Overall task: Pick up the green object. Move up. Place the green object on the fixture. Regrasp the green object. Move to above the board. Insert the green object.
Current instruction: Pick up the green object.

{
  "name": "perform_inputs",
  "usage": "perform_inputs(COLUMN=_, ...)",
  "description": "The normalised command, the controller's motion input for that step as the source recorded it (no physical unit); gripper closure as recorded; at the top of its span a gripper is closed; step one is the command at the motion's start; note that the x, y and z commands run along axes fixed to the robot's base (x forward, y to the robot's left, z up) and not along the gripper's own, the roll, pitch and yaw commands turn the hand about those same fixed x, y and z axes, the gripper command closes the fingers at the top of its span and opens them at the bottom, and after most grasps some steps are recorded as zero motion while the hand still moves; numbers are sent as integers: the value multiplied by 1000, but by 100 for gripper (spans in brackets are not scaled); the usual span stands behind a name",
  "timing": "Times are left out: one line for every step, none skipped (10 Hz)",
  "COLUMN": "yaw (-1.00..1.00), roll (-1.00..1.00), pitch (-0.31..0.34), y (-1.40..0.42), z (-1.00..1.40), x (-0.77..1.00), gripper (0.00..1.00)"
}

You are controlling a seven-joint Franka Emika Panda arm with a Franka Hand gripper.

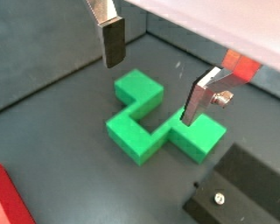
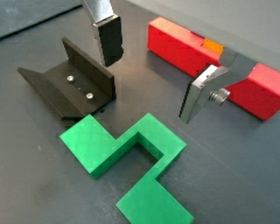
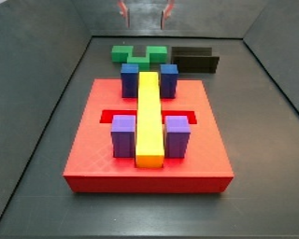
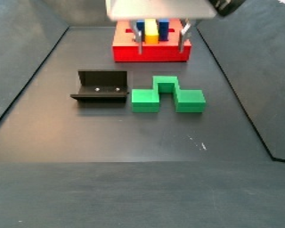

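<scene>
Bright green against the dark grey floor, the green object lies flat on the floor of the enclosure, a blocky U with its notch in the middle, untouched by anything. Just beside it stands the fixture, a dark angled bracket with two small screws visible on its base; a narrow gap separates the two in a side view, and in a wrist view the fixture sits near one arm of the green object without clearly touching it. The gripper hangs above the green object with its jaws spread wide and nothing between them; one silver finger with its dark pad is over bare floor, the other is above the piece's far arm. In the second wrist view the gripper is likewise released, its fingers apart and clear of the green piece below. The board is a large red slab set well apart from the green object, carrying a long yellow bar down its middle, two blue blocks at the end nearer the green object and two purple blocks flanking the bar further along. In a side view the gripper's housing shows at the upper edge, above the board's end.
</scene>
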Motion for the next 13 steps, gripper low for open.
perform_inputs(yaw=29, roll=0, pitch=0, y=-29, z=-494, x=240, gripper=0)
perform_inputs(yaw=40, roll=56, pitch=0, y=-46, z=-431, x=197, gripper=0)
perform_inputs(yaw=40, roll=111, pitch=0, y=-46, z=-409, x=69, gripper=0)
perform_inputs(yaw=23, roll=139, pitch=3, y=-29, z=-400, x=0, gripper=0)
perform_inputs(yaw=26, roll=137, pitch=0, y=-31, z=-423, x=-37, gripper=0)
perform_inputs(yaw=29, roll=137, pitch=0, y=-26, z=-454, x=-63, gripper=0)
perform_inputs(yaw=34, roll=96, pitch=0, y=-26, z=-451, x=-23, gripper=0)
perform_inputs(yaw=31, roll=113, pitch=0, y=-20, z=-417, x=-26, gripper=0)
perform_inputs(yaw=14, roll=159, pitch=0, y=0, z=-337, x=-234, gripper=0)
perform_inputs(yaw=0, roll=91, pitch=0, y=0, z=-86, x=-397, gripper=0)
perform_inputs(yaw=0, roll=69, pitch=0, y=0, z=-11, x=-386, gripper=0)
perform_inputs(yaw=0, roll=59, pitch=0, y=0, z=-63, x=-280, gripper=0)
perform_inputs(yaw=0, roll=21, pitch=0, y=0, z=-211, x=-46, gripper=0)
